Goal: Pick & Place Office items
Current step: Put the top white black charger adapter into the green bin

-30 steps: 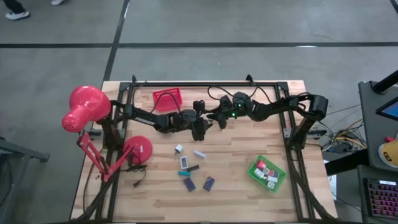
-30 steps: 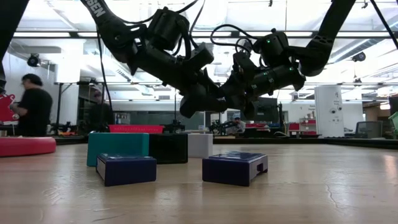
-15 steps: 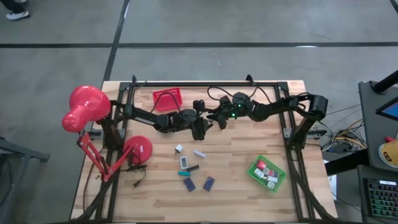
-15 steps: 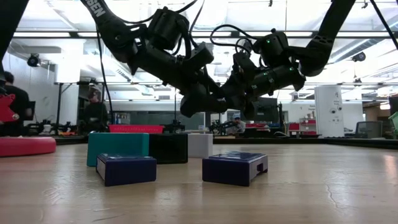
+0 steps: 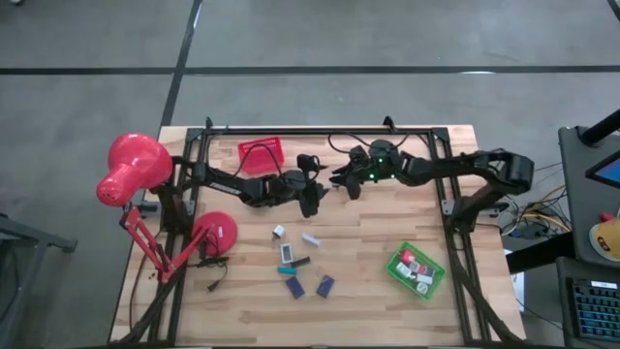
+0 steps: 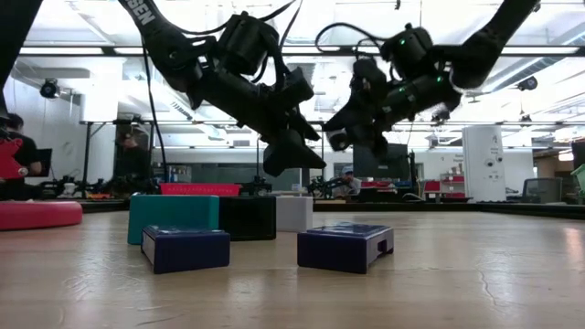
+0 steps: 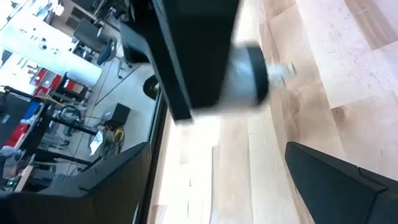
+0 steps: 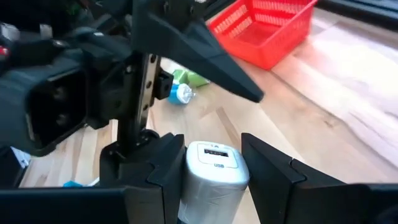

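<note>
We hold the silver charger [image 8: 213, 171] tight in our right gripper [image 5: 350, 184], near the red basket [image 5: 262, 153]. Our left gripper [image 5: 310, 199] is open wide. We should carry it slowly.

Bare wood lies between the item cluster [image 5: 298, 260] at table centre and the green tray [image 5: 416, 270] near the right front; the lamp [image 5: 145, 199] blocks the left edge; the red tray [image 5: 262, 153] sits at the back; both arms crowd the air above mid-table, left gripper [image 5: 311, 199] close beside right gripper [image 5: 346, 184].
</note>
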`<action>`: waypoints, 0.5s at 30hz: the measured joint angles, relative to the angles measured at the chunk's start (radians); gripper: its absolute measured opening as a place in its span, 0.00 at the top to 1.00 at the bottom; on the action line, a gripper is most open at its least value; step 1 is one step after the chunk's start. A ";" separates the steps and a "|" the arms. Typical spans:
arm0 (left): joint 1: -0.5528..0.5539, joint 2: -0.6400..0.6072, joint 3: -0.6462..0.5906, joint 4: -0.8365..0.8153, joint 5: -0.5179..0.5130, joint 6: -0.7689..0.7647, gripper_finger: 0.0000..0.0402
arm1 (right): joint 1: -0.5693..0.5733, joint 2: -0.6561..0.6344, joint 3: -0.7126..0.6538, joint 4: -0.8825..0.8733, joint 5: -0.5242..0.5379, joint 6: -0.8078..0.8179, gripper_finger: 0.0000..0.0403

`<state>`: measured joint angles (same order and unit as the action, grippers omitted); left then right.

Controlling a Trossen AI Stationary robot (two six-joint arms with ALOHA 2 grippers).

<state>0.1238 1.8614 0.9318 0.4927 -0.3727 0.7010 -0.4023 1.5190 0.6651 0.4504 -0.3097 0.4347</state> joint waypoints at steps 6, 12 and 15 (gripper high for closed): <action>-0.001 0.000 0.000 0.000 -0.010 -0.002 0.06 | 0.000 -0.151 0.000 -0.201 0.047 -0.001 0.65; -0.002 0.000 0.000 0.000 -0.010 -0.002 0.06 | 0.000 -0.314 0.000 -0.422 0.080 0.030 0.65; -0.002 0.000 0.000 0.000 -0.013 -0.002 0.06 | 0.006 -0.390 0.000 -0.509 0.078 0.058 0.65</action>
<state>0.1223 1.8614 0.9318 0.4931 -0.3852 0.6992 -0.3962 1.1292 0.6655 -0.0590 -0.2314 0.4929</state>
